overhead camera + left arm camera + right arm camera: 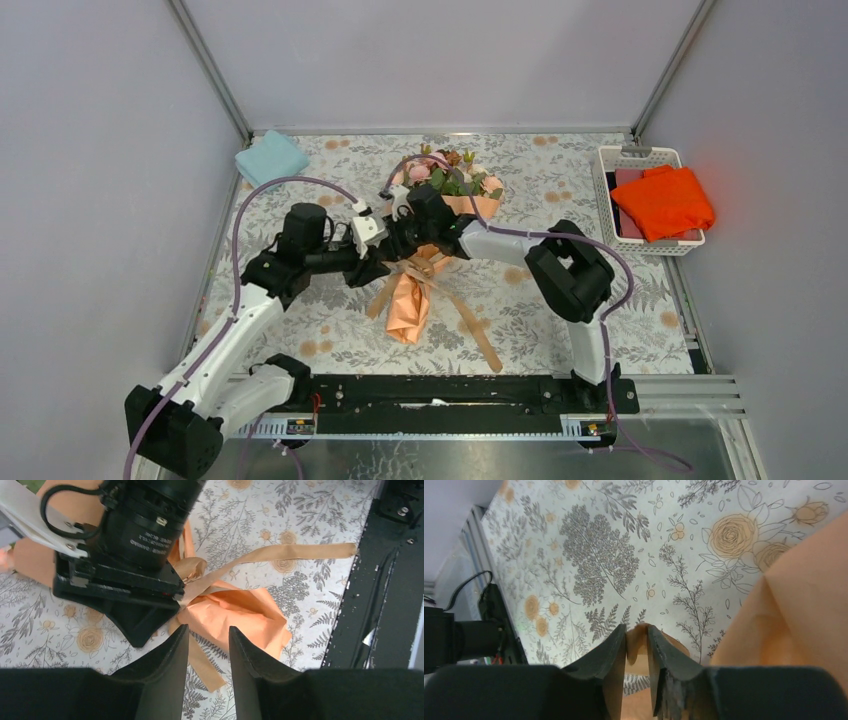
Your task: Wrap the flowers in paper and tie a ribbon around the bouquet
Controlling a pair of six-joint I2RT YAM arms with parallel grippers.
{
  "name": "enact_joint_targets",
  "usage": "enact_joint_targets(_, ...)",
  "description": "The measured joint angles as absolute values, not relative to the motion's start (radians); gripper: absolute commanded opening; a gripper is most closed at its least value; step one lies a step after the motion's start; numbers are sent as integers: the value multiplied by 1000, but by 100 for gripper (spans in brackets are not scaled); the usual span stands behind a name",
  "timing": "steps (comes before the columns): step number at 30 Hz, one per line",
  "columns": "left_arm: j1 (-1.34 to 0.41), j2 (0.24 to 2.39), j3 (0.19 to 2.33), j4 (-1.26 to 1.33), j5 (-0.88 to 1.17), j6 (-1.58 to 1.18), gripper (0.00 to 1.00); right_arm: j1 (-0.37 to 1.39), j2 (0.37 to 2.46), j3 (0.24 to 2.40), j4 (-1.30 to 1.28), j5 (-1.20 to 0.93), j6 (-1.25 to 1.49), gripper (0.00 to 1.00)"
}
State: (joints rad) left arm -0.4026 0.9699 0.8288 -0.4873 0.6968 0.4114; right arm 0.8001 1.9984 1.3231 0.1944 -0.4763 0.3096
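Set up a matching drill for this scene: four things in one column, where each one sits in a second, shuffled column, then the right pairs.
Things
1. light blue cloth
2. orange cloth
3. bouquet
4. ribbon

Places
A. around the bouquet's narrow part, one tail trailing toward the near edge
B. in the white basket at the right
C. far left corner of the table
D. lying in the middle of the table, wide end to the far side

Pairs: 1-C, 2-B, 3-D, 4-A
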Motion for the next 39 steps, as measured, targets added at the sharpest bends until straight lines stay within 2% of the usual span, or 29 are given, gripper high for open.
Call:
enact_joint_targets(2,-377,961,804,-464,704,398,41,820,2031,1364,160,-455,295,50)
enact_joint_targets(6,-357,958,765,-433,716,390,41,841,2056,1427,68,-438,247,80)
enact_joint_targets(9,-353,958,754,-432,728,400,41,842,2056,1476,-23,-435,188,84)
enact_joint_targets(11,-352,959,751,-432,744,425,38,841,2046,1506,-89,-434,141,83)
enact_joint_targets(13,-352,966,751,-435,762,467,29,836,2012,1512,-148,-427,102,74)
enact_joint_targets(16,-366,992,753,-439,762,537,9,799,1916,1481,-210,-429,65,34)
enact_joint_targets(17,-374,1007,757,-442,754,557,7,775,1880,1463,-217,-435,60,28)
enact_joint_targets(19,-407,1057,783,-452,725,629,7,717,1832,1438,-234,-463,63,28)
enact_joint_targets(23,-460,1178,864,-476,710,828,14,646,1859,1435,-266,-507,63,31)
enact_joint_targets(32,-535,1405,891,-442,665,1155,22,646,1993,1434,-343,-545,52,41)
enact_joint_targets(36,-543,1448,889,-421,643,1204,21,642,2011,1448,-371,-591,39,40)
enact_joint_targets(39,-543,1461,881,-400,626,1228,25,639,2019,1452,-383,-638,35,40)
